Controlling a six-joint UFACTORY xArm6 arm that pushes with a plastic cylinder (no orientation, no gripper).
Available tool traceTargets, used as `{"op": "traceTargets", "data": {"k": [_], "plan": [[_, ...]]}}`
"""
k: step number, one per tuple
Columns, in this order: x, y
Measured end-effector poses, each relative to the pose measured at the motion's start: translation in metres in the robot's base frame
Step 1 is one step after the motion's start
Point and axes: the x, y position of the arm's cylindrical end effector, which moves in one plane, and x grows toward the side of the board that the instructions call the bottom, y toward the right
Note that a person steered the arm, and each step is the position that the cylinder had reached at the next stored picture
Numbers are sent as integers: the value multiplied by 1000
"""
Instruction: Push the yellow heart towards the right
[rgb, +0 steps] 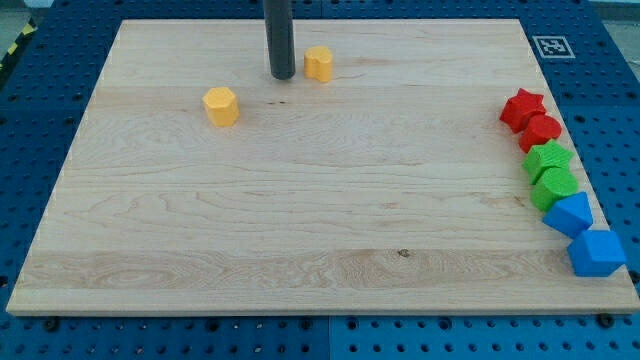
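The yellow heart (318, 63) lies near the view's top, a little left of centre, on the wooden board (300, 220). My tip (282, 76) stands just to the heart's left, with a narrow gap between them. The dark rod rises straight up out of the view's top edge. A second yellow block (221, 105), with a hexagon-like shape, lies further left and lower, apart from the tip.
Along the board's right edge runs a column of blocks: a red star (522, 107), a red block (541, 131), a green star (547, 158), a green block (555, 186), and two blue blocks (568, 213) (597, 252). A black-and-white marker (551, 45) sits at the top right corner.
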Motion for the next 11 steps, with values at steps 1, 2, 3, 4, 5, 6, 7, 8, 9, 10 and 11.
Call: {"op": "traceTargets", "data": {"k": [1, 2, 3, 4, 5, 6, 7, 8, 9, 10, 11], "plan": [[-3, 15], [1, 46], [1, 46], [-11, 72], [-7, 96], [-7, 105], [-7, 121], [-7, 151], [-7, 151], [-7, 174], [-7, 185]]}}
